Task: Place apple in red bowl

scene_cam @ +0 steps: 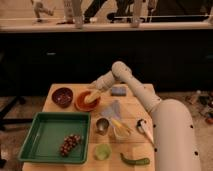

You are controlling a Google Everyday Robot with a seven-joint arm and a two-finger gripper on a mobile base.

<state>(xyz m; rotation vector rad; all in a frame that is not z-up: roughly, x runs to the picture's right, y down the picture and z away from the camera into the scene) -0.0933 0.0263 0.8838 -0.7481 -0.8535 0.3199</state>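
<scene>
Gripper (pixel 91 96) sits centre frame, low over the red bowl (pixel 80 103), pale fingers above it. Can't tell whether the jaws are released or clenched on anything. The apple isn't separately visible (probably in the grip or already in the bowl, hidden by the gripper; can't say which).

Outward from there: maroon bowl (pixel 62 96) just left of the red one, blue sponge (pixel 118 90) to the upper right, metal cup (pixel 102 125) below. Green tray (pixel 41 131) in the lower left holds the grapes (pixel 70 144).

Step, as a judgement: the placing stage, at the drop point over the bowl. Next move calls for a straight lift clear of the rim without nudging the bowl.
</scene>
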